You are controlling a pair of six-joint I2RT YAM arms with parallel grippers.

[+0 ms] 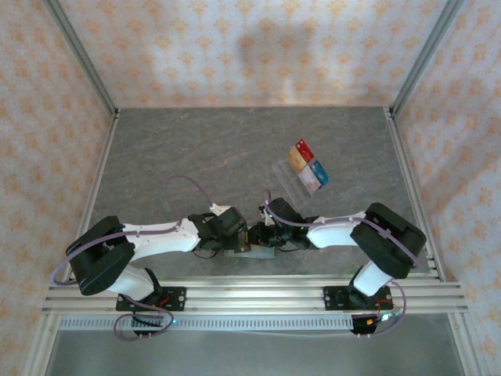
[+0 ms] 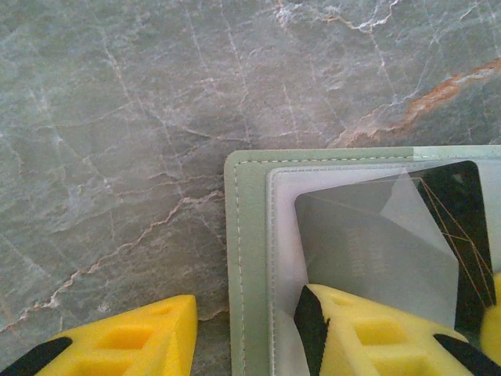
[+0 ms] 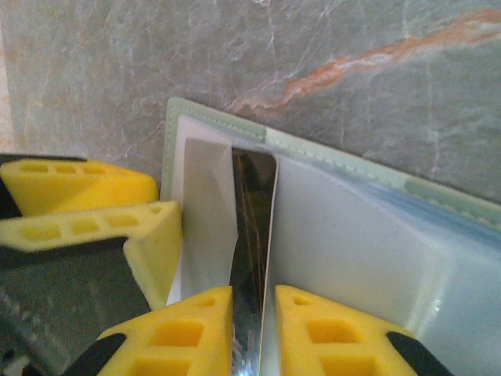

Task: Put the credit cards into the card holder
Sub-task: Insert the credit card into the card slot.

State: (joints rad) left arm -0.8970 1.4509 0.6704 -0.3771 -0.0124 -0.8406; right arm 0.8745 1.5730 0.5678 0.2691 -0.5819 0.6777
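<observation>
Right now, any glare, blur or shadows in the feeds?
Top external: soft overall, with a broad shadow on the back wall. Left wrist: sheen on the clear pocket veils the black card. Right wrist: near fingers blurred, table sharp.

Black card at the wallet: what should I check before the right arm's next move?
1. Black card entering the wallet's clear pocket: ok.
2. Card fully seated: not ok, its rear runs back between the right gripper's fingers.
3. Right grip on the card: open.
4. Left gripper steadying the wallet, one finger on the pocket, one on the table: ok.
5. Other cards waiting in the clear tray: ok.
</observation>
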